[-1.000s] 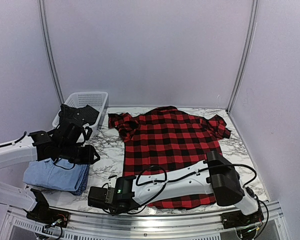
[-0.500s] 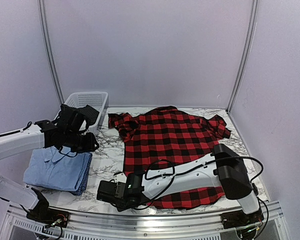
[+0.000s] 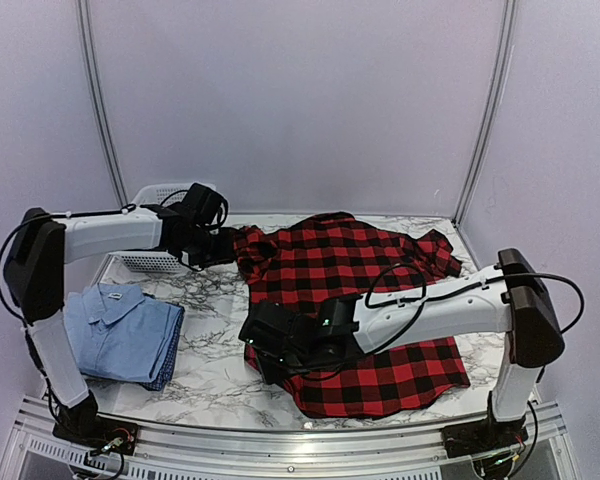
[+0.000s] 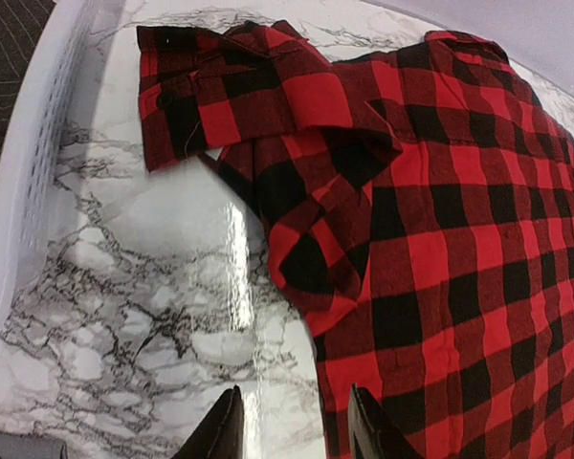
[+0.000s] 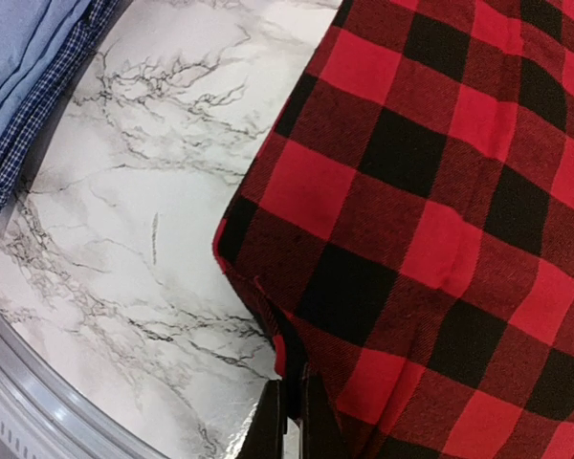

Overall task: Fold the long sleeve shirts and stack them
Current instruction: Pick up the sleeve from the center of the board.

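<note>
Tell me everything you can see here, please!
flannel shirt: one, red and black checks, spread across the table's middle and right.
light blue shirt: one, folded, near left of the table.
checked cloth: one, dark blue, under the light blue shirt.
basket: one, white, far left corner.
table: one, white marble with grey veins, under everything.
left gripper: one, black, open, over the table by the flannel shirt's sleeve.
right gripper: one, black, shut on the flannel shirt's near hem.

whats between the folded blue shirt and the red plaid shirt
Only bare marble tabletop separates the blue shirt from the plaid shirt; the top external view shows it.
</note>
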